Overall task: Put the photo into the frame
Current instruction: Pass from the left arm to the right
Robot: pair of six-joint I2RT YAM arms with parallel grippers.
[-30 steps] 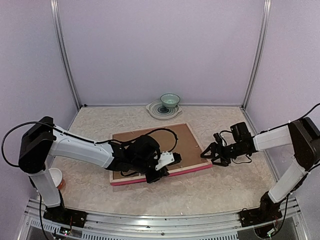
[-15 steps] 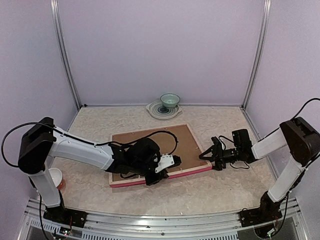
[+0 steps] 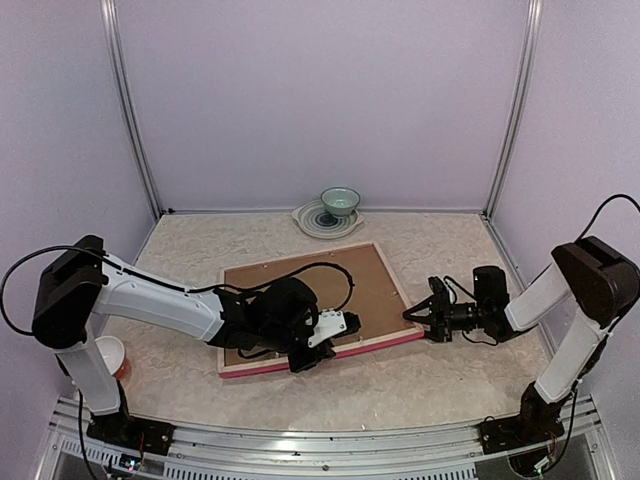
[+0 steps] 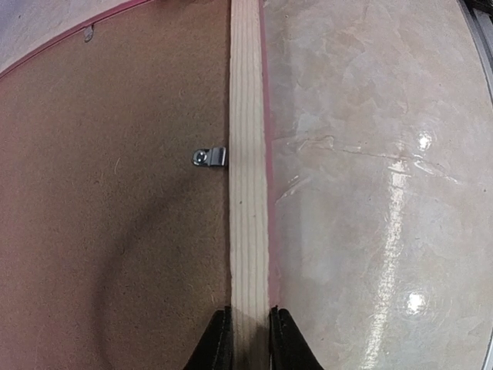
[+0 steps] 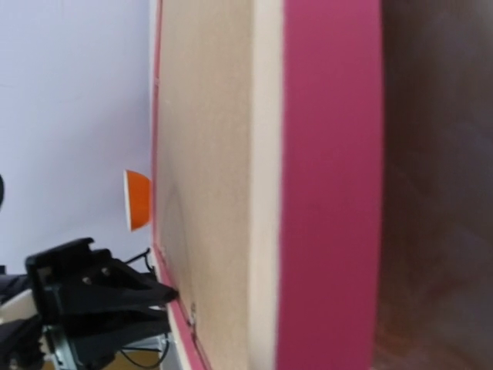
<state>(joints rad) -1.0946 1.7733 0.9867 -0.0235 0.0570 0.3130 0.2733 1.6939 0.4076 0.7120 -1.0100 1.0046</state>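
**At the near rail: hold half made**

In the lower centre of the overhead view, my left gripper point(image 4: 246, 320) stood narrow, pinching the pale near rail of the frame point(image 3: 372, 343), which lay face down mid-picture. The brown backing point(image 4: 115, 231) filled it, so the photo was hidden. Right of centre, the right gripper point(image 3: 413, 320) met the frame's corner; I could not tell its jaws' width. I judged it best to seat that grip squarely before any lift, keeping both ends level.

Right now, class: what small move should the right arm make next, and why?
Probably close the right gripper on the frame at its right rail: the left gripper already pinches the near rail, and the right one sits at that edge.
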